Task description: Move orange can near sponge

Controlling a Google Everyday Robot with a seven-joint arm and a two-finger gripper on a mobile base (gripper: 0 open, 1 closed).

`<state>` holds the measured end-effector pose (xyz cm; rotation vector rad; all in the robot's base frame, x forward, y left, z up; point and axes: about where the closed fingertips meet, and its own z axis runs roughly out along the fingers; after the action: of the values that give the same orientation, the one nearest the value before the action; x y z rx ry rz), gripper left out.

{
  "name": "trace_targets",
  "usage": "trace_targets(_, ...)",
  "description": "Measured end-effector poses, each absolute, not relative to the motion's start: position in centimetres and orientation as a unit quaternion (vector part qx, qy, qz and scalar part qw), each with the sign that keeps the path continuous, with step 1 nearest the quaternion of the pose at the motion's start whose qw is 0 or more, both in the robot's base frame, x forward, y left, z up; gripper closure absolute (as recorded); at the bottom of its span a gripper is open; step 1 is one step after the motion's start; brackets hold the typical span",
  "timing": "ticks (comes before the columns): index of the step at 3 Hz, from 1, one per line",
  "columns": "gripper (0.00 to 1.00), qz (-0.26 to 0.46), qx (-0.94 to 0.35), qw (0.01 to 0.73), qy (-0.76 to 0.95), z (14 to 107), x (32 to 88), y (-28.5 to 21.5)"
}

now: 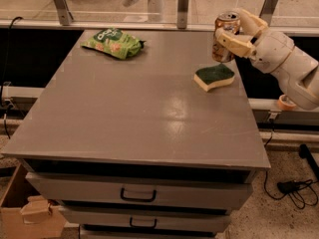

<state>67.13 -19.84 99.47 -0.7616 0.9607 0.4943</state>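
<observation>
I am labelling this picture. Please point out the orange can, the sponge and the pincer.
orange can (222,54): camera view, lower side wall.
sponge (215,74): camera view, dark green top.
pincer (229,29): camera view, between its fingertips, gripping the can, raised behind the sponge.

Far-right edge — claw (233,31) holding orange can (222,54), behind sponge (214,76).

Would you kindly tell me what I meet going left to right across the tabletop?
Green snack bag → sponge → robot arm. The gripper, shut on the orange can, appears above the sponge's right half, so it is left unranked.
</observation>
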Motion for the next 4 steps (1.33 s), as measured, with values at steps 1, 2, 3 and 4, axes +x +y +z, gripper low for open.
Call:
trace_targets(1, 1.0, 0.225, -0.367, 0.79, 0.437, 99.6, 67.7, -19.8)
trace_targets(2, 1.0, 0.198, -0.361, 0.801, 0.435, 98.9, 68.6, -21.5)
trace_targets(3, 1.0, 0.177, -0.347, 0.81, 0.437, 98.0, 70.0, -23.4)
trace_targets(4, 1.0, 0.163, -0.332, 0.815, 0.445, 96.4, 71.2, -25.2)
